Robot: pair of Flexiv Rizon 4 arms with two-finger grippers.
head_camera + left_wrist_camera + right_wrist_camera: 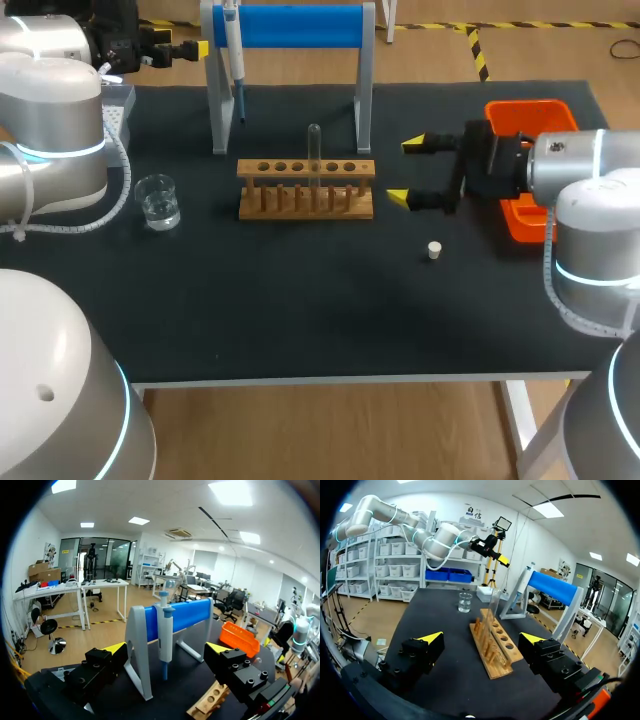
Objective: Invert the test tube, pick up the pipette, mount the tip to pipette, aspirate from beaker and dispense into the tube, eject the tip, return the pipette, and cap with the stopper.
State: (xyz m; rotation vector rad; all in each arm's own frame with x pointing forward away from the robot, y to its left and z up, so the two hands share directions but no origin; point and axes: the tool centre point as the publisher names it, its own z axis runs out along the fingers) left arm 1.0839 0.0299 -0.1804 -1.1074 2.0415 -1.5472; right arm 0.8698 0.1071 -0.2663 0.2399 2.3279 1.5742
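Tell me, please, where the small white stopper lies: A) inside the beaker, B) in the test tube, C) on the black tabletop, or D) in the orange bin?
C: the stopper lies alone on the black tabletop, apart from the rack and the open right end effector.

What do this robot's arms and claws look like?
The left arm and right arm are smooth silver-grey tubes with rounded joints and glowing pale-blue rings. A white ribbed hose runs alongside. The left gripper and right gripper are blocky, black and bolted, with bright yellow wedge tips.
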